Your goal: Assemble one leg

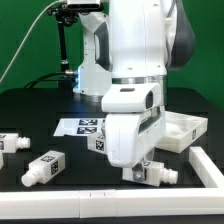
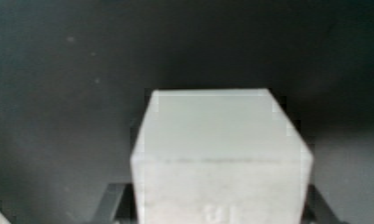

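Clamping one end of the leg (image 1: 157,174) low over the black table (image 1: 30,112), the gripper (image 1: 136,170) stands narrowed on its sides, a white bar (image 1: 206,166) just beside, the tabletop (image 1: 186,130) and marker board (image 1: 80,127) behind, two spare legs (image 1: 42,168) well apart toward the exterior view's left.

Far-left leg (image 1: 10,143) and second leg (image 1: 40,168) lie at the exterior view's left, marker board (image 1: 82,126) behind them, third leg (image 1: 158,174) under the arm (image 1: 135,60), tabletop (image 1: 188,128) at right.

White square-sectioned leg (image 1: 160,174), black-and-white tags on sides, lying flat
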Robot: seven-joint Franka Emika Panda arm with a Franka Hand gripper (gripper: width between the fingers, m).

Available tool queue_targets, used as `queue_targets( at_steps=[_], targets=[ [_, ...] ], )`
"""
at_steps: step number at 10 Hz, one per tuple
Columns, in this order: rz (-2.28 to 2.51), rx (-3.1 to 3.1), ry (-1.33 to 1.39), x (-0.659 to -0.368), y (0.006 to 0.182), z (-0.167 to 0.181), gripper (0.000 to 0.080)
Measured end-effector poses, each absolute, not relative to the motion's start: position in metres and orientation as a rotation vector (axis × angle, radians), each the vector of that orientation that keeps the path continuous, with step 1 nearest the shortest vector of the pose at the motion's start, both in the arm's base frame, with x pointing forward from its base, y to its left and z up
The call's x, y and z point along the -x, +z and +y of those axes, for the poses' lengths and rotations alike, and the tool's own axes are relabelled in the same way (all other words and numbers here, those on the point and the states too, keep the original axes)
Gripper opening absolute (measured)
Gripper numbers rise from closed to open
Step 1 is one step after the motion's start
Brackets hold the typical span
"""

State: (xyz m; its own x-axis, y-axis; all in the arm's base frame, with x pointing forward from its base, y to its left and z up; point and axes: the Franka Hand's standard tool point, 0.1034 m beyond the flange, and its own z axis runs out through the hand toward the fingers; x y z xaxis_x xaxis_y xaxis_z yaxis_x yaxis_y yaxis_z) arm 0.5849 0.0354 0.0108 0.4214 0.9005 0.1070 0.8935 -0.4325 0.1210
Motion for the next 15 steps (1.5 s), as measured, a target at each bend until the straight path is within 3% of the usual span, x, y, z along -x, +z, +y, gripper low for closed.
queue_targets(
  at_steps=[2,4,5,9,11,13,15],
  targets=[
    [1.607,-2.628,0.189,-0.583,0.053,0.006,0.0264],
    [1.512,-2.643,0.175,-0.548,0.102,-0.045,0.0264],
    [1.441,-2.688,0.16,-0.535,0.102,-0.051,0.0264],
    [1.439,-2.697,0.153,-0.536,0.096,-0.051,0.0265],
    [1.308,-2.776,0.105,-0.509,0.09,-0.083,0.0265],
    [1.213,-2.845,0.024,-0.458,0.072,-0.1,0.0265],
    [1.176,-2.869,-0.001,-0.464,0.074,-0.093,0.0265]
  ],
)
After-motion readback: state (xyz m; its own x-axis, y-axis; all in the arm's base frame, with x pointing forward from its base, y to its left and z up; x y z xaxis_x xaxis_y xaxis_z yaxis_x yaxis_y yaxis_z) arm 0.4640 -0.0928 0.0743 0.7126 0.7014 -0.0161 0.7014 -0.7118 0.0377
